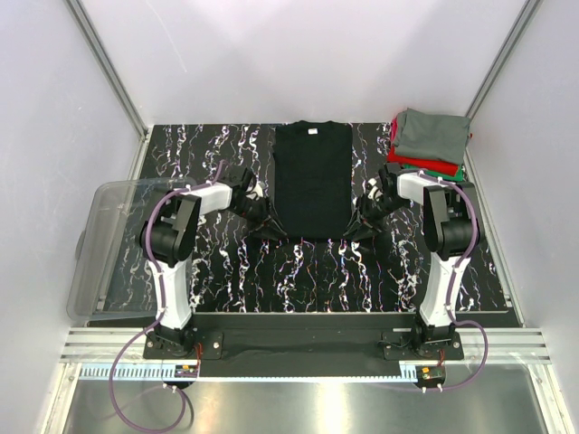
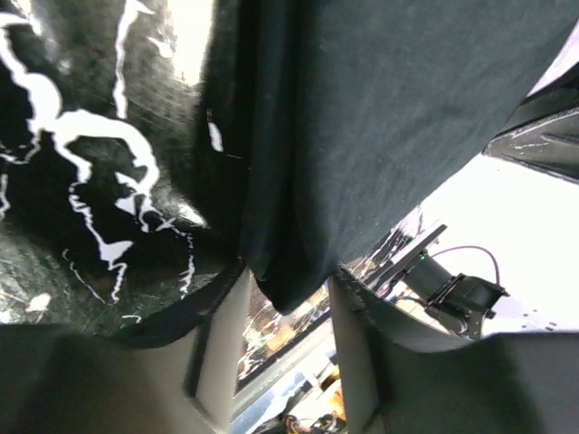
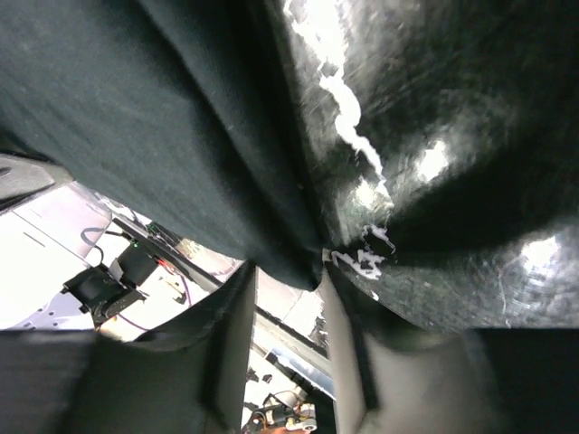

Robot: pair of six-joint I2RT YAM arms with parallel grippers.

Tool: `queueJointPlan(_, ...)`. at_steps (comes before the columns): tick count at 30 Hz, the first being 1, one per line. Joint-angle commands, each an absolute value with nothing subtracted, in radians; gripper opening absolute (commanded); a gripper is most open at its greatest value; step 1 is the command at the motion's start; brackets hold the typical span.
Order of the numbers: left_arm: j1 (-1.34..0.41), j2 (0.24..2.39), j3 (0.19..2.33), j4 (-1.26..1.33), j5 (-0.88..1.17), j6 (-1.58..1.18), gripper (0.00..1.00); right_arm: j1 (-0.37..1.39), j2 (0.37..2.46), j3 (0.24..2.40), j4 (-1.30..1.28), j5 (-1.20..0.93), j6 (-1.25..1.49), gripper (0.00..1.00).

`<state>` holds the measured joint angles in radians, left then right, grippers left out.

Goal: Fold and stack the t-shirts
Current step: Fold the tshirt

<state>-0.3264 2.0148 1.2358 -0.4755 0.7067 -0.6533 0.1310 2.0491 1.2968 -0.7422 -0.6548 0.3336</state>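
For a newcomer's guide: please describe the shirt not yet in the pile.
Look at the middle of the black, white-veined table. The black cloth t-shirt lies spread out, white tag at its neck; the grey, red and green folded shirts are stacked in the far right corner.

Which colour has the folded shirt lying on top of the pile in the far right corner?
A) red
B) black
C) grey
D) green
C: the grey folded cloth shirt lies uppermost; the red folded shirt and the green folded shirt show only as edges beneath it.
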Motion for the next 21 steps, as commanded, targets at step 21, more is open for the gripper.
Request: queueJointPlan(21,-0.33,1.829,1.398,-0.607,0.701,-0.46,0.0,0.103,1.64,1.117,-0.667,-0.681,0.391,0.0)
